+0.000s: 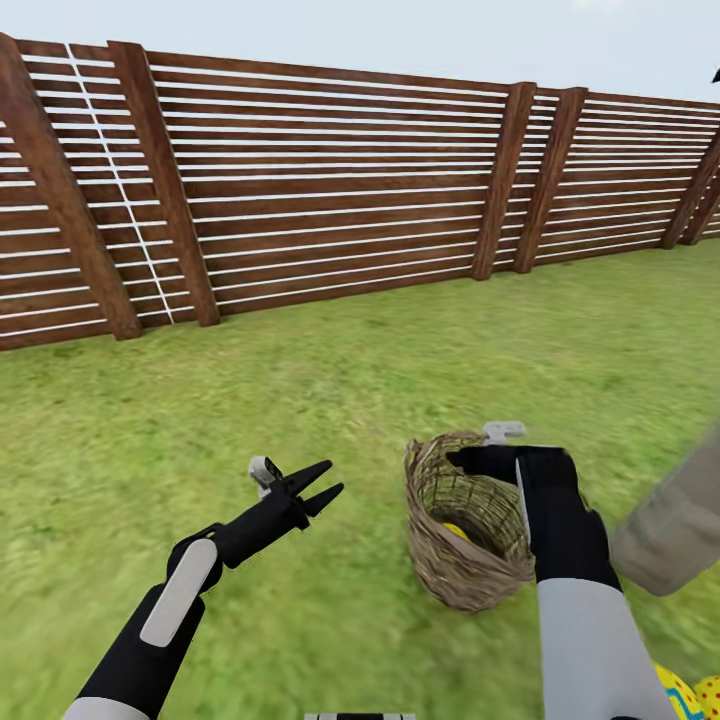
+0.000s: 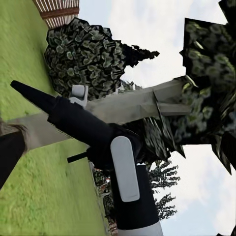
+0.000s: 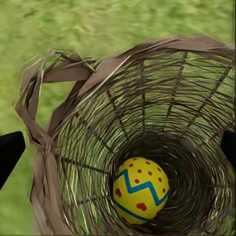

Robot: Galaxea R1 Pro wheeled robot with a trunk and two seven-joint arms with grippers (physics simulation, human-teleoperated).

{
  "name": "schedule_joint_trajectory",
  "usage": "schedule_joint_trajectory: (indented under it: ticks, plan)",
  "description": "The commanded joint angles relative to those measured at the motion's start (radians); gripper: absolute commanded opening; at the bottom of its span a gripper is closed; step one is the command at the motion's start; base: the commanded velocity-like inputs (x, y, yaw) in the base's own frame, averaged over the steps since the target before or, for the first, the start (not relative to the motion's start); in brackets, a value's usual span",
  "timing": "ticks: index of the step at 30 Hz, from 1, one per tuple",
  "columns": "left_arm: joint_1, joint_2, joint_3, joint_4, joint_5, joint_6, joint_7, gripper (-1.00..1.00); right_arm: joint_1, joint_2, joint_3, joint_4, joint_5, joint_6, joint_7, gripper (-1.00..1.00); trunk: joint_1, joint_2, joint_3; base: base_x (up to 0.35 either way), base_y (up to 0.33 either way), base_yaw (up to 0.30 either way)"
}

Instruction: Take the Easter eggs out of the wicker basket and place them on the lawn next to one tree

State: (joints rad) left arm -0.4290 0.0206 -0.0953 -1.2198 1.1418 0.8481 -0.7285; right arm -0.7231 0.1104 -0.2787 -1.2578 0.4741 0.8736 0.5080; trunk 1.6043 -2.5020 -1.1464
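Observation:
The wicker basket point(image 1: 470, 560) stands on the lawn point(image 1: 330, 380) just in front of me. One yellow Easter egg point(image 3: 140, 190) with a blue zigzag and red dots lies at its bottom, seen as a yellow patch point(image 1: 455, 531) through the weave. My right gripper point(image 1: 468, 461) hovers open over the basket's mouth, its fingertips point(image 3: 10, 152) spread wide above the rim. Off to the basket's left, my left gripper point(image 1: 322, 482) is open and empty above the grass. Two more patterned eggs lie on the grass beside the tree trunk point(image 1: 680, 520), partly hidden by my right arm.
A brown slatted fence point(image 1: 340, 200) closes the lawn ahead. The grey-beige trunk leans in at the right of the basket. In the left wrist view, my right arm point(image 2: 98, 132) crosses the trunk point(image 2: 142, 103) and its dark speckled canopy point(image 2: 83, 49).

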Motion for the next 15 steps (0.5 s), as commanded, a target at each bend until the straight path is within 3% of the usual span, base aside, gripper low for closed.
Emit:
schedule_joint_trajectory:
  ticks: [1, 6, 10, 13, 15]
  plan:
    - [-0.001, 0.001, -0.001, 0.001, 0.006, 0.005, 0.000, 1.00, -0.001, 0.001, 0.011, -0.001, 0.013, 0.002, -0.003, 1.00, 0.000, 0.000, 0.000, 0.267, 0.209, -0.055]
    - [-0.001, 0.000, -0.001, 0.001, 0.006, 0.005, 0.000, 1.00, 0.000, 0.001, 0.044, 0.008, 0.015, 0.002, -0.032, 1.00, 0.000, 0.000, 0.005, 0.268, 0.209, -0.168]
    - [-0.001, 0.000, -0.001, 0.001, 0.007, 0.005, 0.000, 1.00, 0.002, -0.004, 0.110, 0.026, 0.045, 0.004, -0.037, 1.00, 0.000, 0.000, 0.010, 0.268, 0.222, -0.222]
    - [-0.001, -0.001, -0.001, 0.001, 0.007, 0.005, 0.000, 1.00, 0.002, -0.004, 0.128, 0.050, 0.114, 0.005, -0.038, 1.00, 0.000, 0.000, 0.014, 0.268, 0.229, -0.226]
    - [-0.001, -0.001, -0.001, 0.000, 0.007, 0.005, 0.000, 1.00, 0.002, -0.003, 0.132, 0.062, 0.190, 0.005, -0.038, 1.00, 0.000, 0.000, 0.016, 0.268, 0.221, -0.227]
